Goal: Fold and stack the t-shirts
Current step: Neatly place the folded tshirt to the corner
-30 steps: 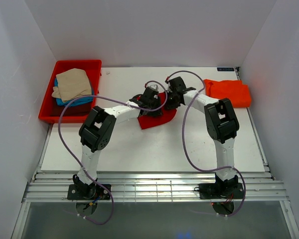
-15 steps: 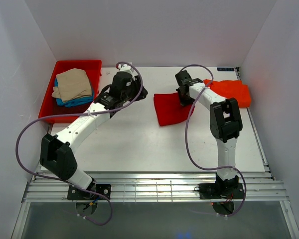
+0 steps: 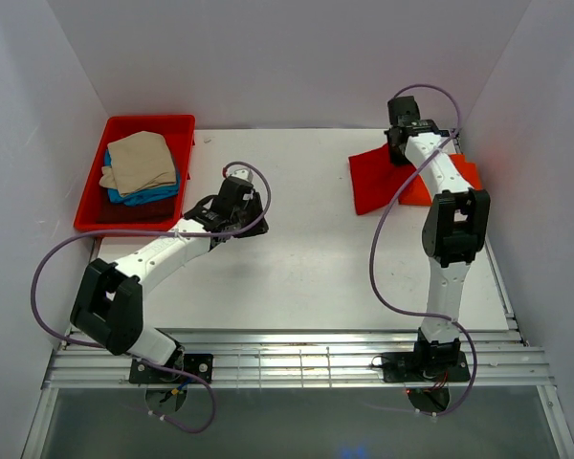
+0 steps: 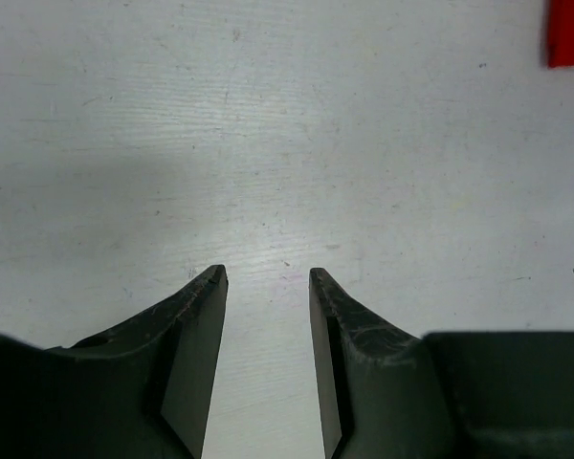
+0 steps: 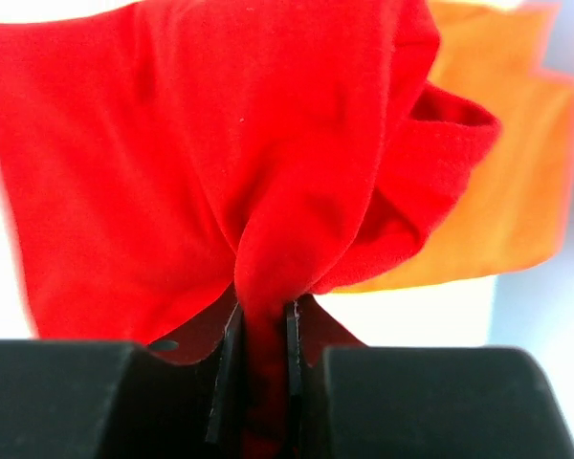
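My right gripper [image 3: 399,153] [image 5: 263,320] is shut on a fold of the bright red t-shirt [image 3: 375,180] [image 5: 201,143], which hangs and drapes at the table's far right, partly over the folded orange-red t-shirt [image 3: 464,182] [image 5: 497,182]. My left gripper [image 3: 252,208] [image 4: 266,277] is open and empty, low over bare table left of centre. A beige t-shirt [image 3: 139,161] lies on a blue one [image 3: 151,195] and a dark red one [image 3: 139,207] in the red tray.
The rigid red plastic tray [image 3: 105,129] stands at the far left of the table. White walls close the left, back and right sides. A red edge [image 4: 569,33] shows at the top right of the left wrist view.
My right gripper has carried the bright red t-shirt from the table's middle to the far right, over the orange-red one. My left gripper rose and moved left and nearer.
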### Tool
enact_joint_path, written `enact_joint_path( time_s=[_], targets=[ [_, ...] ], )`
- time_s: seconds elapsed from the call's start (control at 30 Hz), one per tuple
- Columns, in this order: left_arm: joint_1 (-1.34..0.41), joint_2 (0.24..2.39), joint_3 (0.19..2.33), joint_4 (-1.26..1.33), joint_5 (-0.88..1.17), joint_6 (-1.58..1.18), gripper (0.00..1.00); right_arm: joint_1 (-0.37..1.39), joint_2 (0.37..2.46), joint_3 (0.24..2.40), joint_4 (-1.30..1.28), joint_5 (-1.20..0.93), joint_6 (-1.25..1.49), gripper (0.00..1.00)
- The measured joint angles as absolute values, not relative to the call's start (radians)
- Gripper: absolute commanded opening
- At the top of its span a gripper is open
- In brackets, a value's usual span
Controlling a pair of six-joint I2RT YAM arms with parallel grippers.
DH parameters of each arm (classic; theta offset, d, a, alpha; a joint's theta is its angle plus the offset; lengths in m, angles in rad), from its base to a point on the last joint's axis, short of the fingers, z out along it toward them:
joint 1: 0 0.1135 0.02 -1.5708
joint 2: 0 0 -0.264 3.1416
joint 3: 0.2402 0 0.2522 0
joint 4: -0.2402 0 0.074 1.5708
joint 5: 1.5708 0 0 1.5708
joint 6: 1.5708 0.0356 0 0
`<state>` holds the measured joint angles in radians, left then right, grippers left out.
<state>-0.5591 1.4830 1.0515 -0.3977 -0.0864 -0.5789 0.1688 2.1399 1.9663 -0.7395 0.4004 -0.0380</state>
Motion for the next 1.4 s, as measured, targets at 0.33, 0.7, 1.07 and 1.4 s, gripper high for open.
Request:
enact_joint_path(
  time_s=[0.33, 0.7, 1.07, 1.4],
  targets=[
    [-0.558, 1.412, 0.945, -0.414, -0.099, -0.596, 0.5, 0.085, 2.146, 2.113, -0.736, 0.396, -0.089, 0.08],
    [-0.558, 1.383, 0.922, -0.442, -0.114, -0.601, 0.5, -0.068, 2.155, 2.113, -0.75, 0.337, -0.094, 0.08],
    [-0.558, 1.346, 0.89, -0.464, -0.117, -0.624, 0.5, -0.12, 2.215, 2.151, -0.752, 0.339, -0.107, 0.08],
    [-0.558, 1.278, 0.857, -0.514, -0.141, -0.648, 0.5, -0.136, 2.278, 2.15, -0.717, 0.503, -0.124, 0.2]
  ],
)
